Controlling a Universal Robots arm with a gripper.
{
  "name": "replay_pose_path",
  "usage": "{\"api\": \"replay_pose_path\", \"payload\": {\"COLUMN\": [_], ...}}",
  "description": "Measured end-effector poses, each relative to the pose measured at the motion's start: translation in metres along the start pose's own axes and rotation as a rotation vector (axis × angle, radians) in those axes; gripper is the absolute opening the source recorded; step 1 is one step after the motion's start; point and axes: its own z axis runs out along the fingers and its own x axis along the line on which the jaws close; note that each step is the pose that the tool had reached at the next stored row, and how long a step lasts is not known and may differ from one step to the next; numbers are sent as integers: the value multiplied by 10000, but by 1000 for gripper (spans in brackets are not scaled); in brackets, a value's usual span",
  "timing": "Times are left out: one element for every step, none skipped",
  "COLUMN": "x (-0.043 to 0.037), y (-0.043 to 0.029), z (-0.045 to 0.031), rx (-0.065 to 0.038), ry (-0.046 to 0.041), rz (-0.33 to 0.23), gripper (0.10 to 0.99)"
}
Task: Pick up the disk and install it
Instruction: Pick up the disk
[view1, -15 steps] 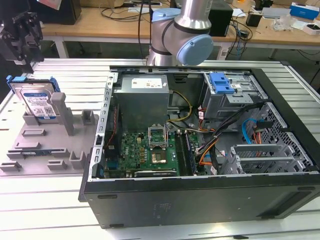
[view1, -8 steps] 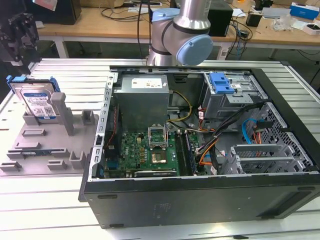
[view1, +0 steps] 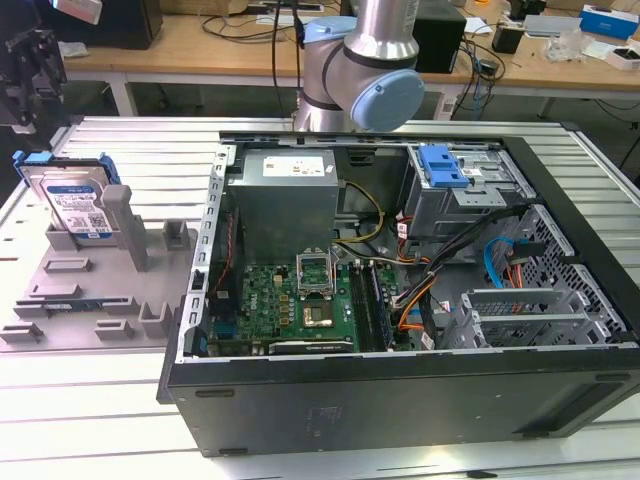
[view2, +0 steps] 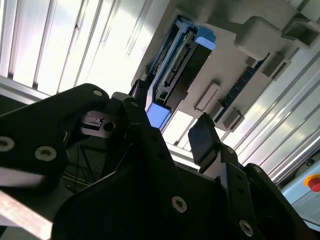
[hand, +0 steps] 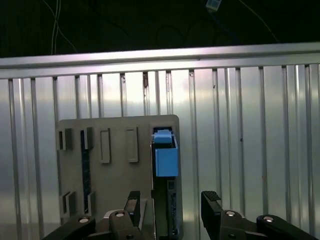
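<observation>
Open computer case (view1: 400, 400) is lying just beside the grey holder plate (view1: 90, 290), on the exterior view's right of it.

The disk (view1: 72, 205) is standing on edge in a slot along one side of the plate. Its label face is pointing in over the plate and it is appearing to lean back a little.

In the first wrist view the disk (hand: 166, 220) is showing thin edge up. Its long axis is seeming to run along the plate's side edge, with a blue tab (hand: 166, 157) at one end.

The gripper (hand: 171, 200) is hovering over that side of the plate. Its jaws are spread wide and nothing is in them. The fingers (hand: 211, 200) are lined up above the disk without touching it, and the second wrist view is showing the same line-up.

Judging the step as the grasp:
- keeping the descent centred on the disk's edge
- keeping the pads square to the flat faces
- closing on the metal body, not the blue tab
- lifting straight out of the plate's slot so nothing is binding
</observation>
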Motion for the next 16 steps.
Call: {"api": "replay_pose_path", "payload": {"x": [-10,-21,-23,-22,-22,-22,-22,-22,-21,-20,-18,-14,-10,-5,1,8], "y": [9,27,46,59,75,85,96,106,115,123,128,133,134,135,137,140], "z": [4,15,25,32,42,48,55,61,65,69,72,78,81,85,92,96], "rx": [-1,-1,1,3,5,7,9,11,12,12,14,15,15,13,14,13], "ry": [0,0,0,0,0,-1,-1,0,-1,-1,0,-1,-1,0,0,0], "rz": [-7,-26,-58,-98,-171,-219,-265,-308,-349,-375,-387,-392,-396,-397,-397,-397], "gripper": [600,600,600,600,600,600,600,600,600,600,600,600,600,600,600,600]}}
